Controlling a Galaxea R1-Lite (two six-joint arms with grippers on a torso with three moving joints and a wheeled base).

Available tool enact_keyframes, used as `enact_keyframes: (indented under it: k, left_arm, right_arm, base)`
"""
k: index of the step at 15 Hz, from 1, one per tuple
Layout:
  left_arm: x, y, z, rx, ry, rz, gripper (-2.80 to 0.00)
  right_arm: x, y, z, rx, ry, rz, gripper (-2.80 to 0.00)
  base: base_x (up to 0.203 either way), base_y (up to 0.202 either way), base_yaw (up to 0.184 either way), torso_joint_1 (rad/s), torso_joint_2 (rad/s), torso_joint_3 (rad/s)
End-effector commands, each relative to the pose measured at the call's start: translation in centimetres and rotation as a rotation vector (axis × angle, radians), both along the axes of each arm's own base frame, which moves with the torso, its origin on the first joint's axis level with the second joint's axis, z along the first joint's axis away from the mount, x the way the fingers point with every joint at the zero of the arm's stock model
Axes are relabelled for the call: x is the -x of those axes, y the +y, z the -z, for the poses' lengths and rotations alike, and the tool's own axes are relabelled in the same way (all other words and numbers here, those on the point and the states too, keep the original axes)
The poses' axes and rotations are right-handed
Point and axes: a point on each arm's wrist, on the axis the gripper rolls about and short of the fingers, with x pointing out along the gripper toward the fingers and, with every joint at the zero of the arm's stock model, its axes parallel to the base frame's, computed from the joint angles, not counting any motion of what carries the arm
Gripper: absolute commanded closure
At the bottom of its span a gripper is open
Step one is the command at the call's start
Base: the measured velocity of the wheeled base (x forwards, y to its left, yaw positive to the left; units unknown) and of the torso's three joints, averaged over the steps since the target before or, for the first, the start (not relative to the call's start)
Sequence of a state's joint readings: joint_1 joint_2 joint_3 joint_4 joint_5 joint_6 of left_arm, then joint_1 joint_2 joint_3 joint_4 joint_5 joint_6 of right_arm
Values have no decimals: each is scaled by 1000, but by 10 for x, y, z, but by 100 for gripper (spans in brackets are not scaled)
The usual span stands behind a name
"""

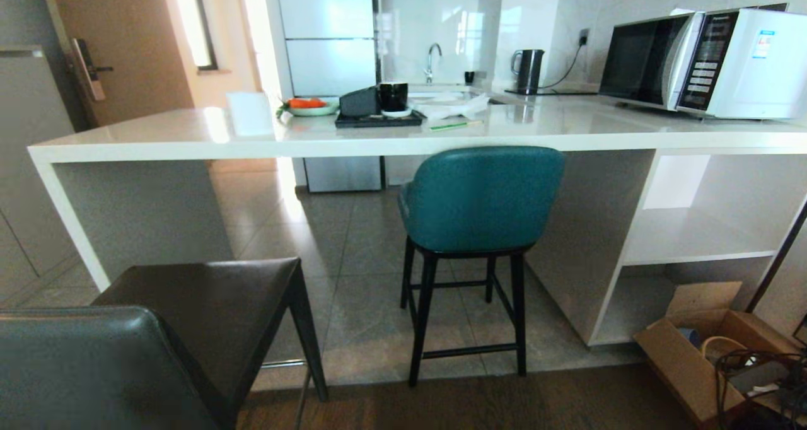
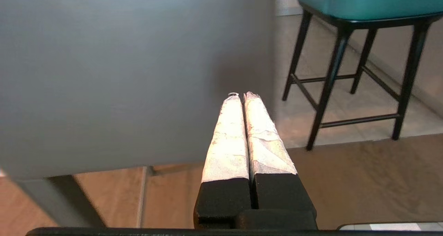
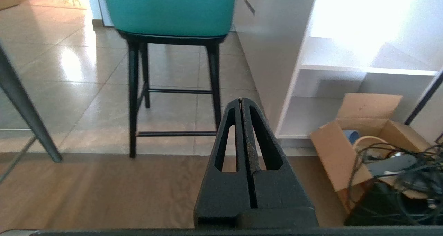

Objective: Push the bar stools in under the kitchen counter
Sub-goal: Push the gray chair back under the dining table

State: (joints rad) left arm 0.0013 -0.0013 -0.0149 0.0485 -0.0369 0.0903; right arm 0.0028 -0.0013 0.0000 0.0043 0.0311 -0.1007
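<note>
Standing: teal stool (image 1: 482, 197), rounded padded back.

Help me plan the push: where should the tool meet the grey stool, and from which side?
Press on the padded backrest, from the side facing away from the kitchen counter. It is broad and flat, and the shut left tool already points at it.

Left gripper (image 2: 242, 97): two long tapering fingers (image 2: 226, 142), wrapped in wrinkled whitish tape that is fraying at the tips, sitting on matte black blocky bases. Right gripper (image 3: 241, 101): all black, textured fingers (image 3: 228, 139), each showing a long triangular cutout; the inner edge of one is looking scuffed, brownish. A dark bar is running along the bottom edge of both wrist views.
</note>
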Motion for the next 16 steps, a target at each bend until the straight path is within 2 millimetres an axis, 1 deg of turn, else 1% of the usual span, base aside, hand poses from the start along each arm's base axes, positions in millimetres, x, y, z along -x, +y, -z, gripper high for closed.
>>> enact_keyframes:
  k: [1,16]
  left_arm:
    - [0,0,0,0,1,0,0]
    - [0,0,0,0,1,0,0]
  right_arm:
    - [-1,0,3,1,11,0,0]
    - [-1,0,3,2,11,-1,0]
  base:
    - [0,195,1,2,0,6]
    - [0,195,-2,2,3,3]
